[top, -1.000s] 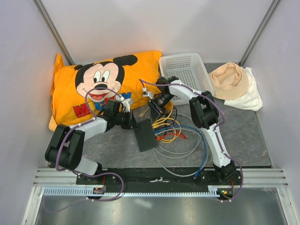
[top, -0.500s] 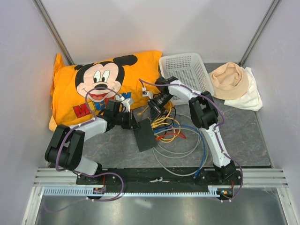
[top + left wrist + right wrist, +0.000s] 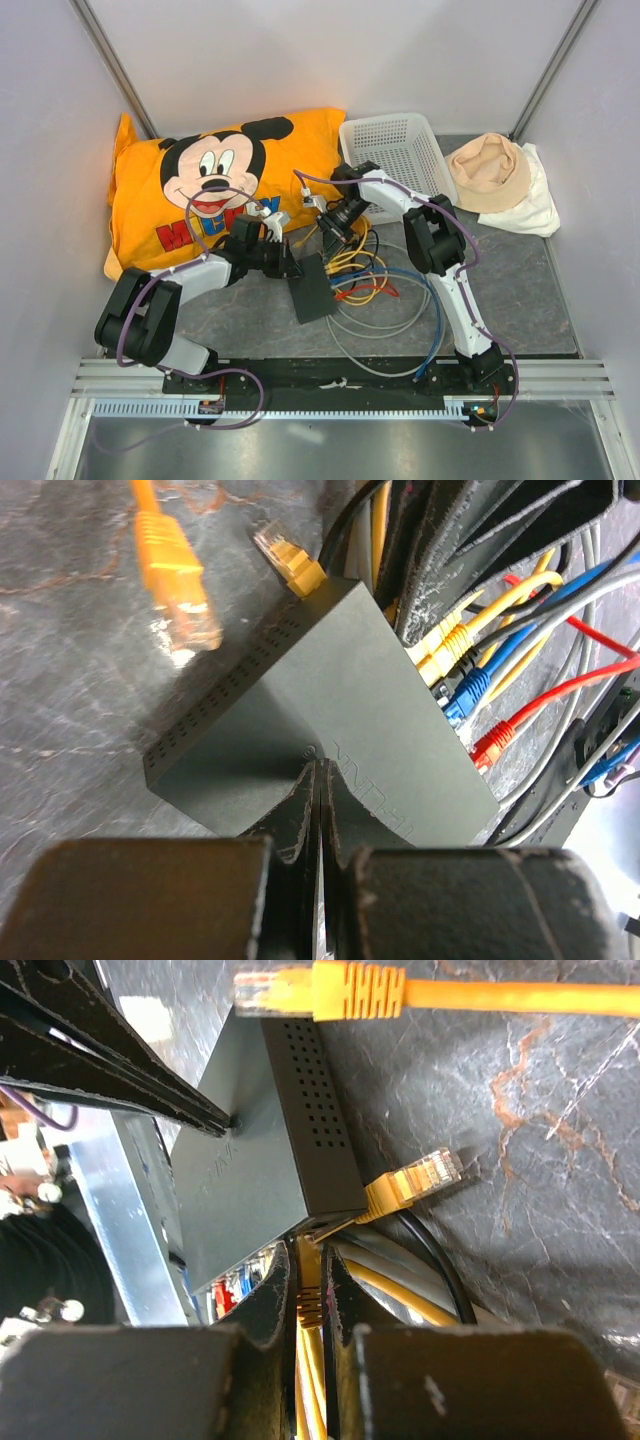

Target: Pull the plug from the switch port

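From above, we see the switch (image 3: 312, 288) lying flat on the worktop (image 3: 520, 290) between the two arms, with cables (image 3: 385, 300) coiled to its right.

At the left wrist, the left jaws are pressed together, their tips resting on the switch's top face. Yellow, blue and red connectors (image 3: 470, 695) line one edge.

At the right wrist, the right jaws pinch a yellow plug (image 3: 308, 1305) at the switch's socket edge. An orange lead (image 3: 330, 990) lies loose nearby.
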You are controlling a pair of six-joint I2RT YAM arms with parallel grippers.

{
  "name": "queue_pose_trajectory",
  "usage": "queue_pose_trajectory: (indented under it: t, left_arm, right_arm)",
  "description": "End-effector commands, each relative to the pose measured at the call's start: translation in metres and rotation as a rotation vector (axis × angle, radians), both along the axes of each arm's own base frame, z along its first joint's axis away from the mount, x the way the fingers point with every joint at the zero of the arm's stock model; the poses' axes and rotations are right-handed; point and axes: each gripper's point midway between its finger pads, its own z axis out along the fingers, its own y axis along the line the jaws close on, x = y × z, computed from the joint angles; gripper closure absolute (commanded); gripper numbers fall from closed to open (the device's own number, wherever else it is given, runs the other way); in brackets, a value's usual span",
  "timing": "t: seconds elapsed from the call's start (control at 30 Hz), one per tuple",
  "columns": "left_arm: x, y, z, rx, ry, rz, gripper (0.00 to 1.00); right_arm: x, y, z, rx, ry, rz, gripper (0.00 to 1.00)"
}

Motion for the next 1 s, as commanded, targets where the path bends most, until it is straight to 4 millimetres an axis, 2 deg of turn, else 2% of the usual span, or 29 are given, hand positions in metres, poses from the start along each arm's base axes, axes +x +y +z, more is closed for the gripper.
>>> queue_pose_trajectory:
  t: [0.0,0.2,0.3,0.37,0.47,0.5,0.53,0.6,0.7,0.77,0.8,0.83,0.97]
  left_arm:
    - [-0.016,0.008,-0.031,0.128,0.027,-0.018,0.98]
    - [-0.009,0.008,-0.039,0.164,0.013,0.010,0.98]
    - [-0.008,0.010,-0.044,0.182,0.025,0.021,0.98]
    - [-0.007,0.011,-0.047,0.192,0.026,0.025,0.98]
    - [-0.007,0.011,-0.047,0.197,0.017,0.020,0.99]
    - [-0.008,0.011,-0.048,0.199,0.017,0.019,0.98]
    - [-0.007,0.011,-0.048,0.202,0.012,0.021,0.98]
    - [-0.007,0.011,-0.050,0.210,0.013,0.023,0.98]
    - [-0.009,0.009,-0.054,0.217,0.021,0.014,0.98]
    - [-0.011,0.006,-0.056,0.223,0.021,-0.005,0.98]
    - [-0.013,0.005,-0.057,0.228,0.021,-0.013,0.98]
    - [-0.013,0.003,-0.058,0.235,0.014,-0.021,0.99]
    - [-0.021,-0.008,-0.059,0.271,-0.041,-0.087,0.98]
  right_arm:
    - [0.020,-0.026,-0.015,-0.072,-0.183,0.122,0.92]
    - [0.018,-0.047,-0.019,-0.130,-0.234,0.238,0.92]
    - [0.004,-0.054,-0.019,-0.105,-0.179,0.285,0.91]
    - [-0.006,-0.052,-0.019,-0.078,-0.112,0.258,0.91]
    - [-0.012,-0.045,-0.023,-0.052,-0.025,0.148,0.96]
    - [-0.010,-0.043,-0.017,-0.048,-0.044,0.115,0.98]
    - [-0.012,-0.042,-0.029,-0.056,-0.037,0.064,1.00]
    - [-0.005,-0.043,-0.028,-0.087,-0.117,0.032,1.00]
    - [-0.001,-0.054,-0.044,-0.135,-0.176,0.062,0.99]
    - [-0.008,-0.063,-0.041,-0.128,-0.154,0.155,0.96]
    - [-0.020,-0.065,-0.046,-0.094,-0.079,0.193,0.94]
    - [-0.034,-0.070,-0.034,-0.089,0.002,0.231,0.92]
    - [-0.048,-0.076,-0.043,-0.084,0.063,0.262,0.94]
